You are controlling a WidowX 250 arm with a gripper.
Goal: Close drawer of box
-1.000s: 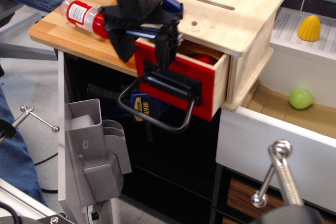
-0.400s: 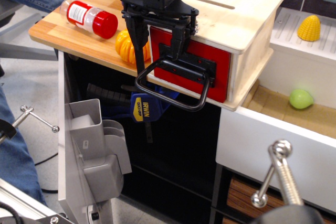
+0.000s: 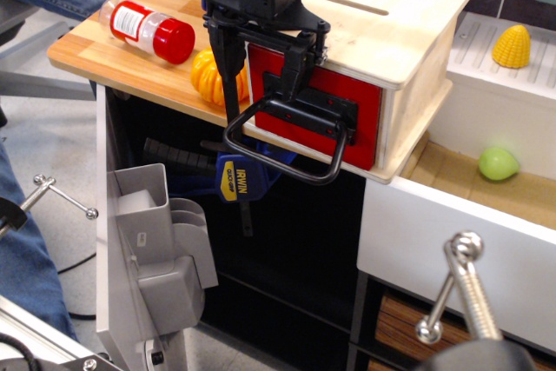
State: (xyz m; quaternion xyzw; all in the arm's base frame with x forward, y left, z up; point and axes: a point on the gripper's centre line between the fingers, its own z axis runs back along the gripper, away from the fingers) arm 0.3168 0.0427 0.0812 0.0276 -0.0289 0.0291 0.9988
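Observation:
The pale plywood box (image 3: pixel 391 28) stands on the wooden counter (image 3: pixel 91 54), with a slot and a small hole in its flat top. Its drawer's red front panel (image 3: pixel 363 115) sits flush with the box face, so the drawer looks shut. The black loop handle (image 3: pixel 287 152) hangs down from the black plate on the panel. My black gripper (image 3: pixel 261 84) is right in front of the red panel, above the handle. Its two fingers (image 3: pixel 228 76) are spread apart and hold nothing. They hide the panel's left part.
A red-capped bottle (image 3: pixel 148 28) lies on the counter, with an orange ridged toy (image 3: pixel 208 77) beside the gripper. A blue clamp (image 3: pixel 239 180) hangs under the counter. The white kitchen drawer (image 3: pixel 452 241) stands open at right with a green fruit (image 3: pixel 498 162) in it; a yellow corn (image 3: pixel 511 45) sits behind it.
The drawer went from pulled well out to flush with the box. My gripper moved right and back with it, uncovering the orange toy. Little has changed in the last half second.

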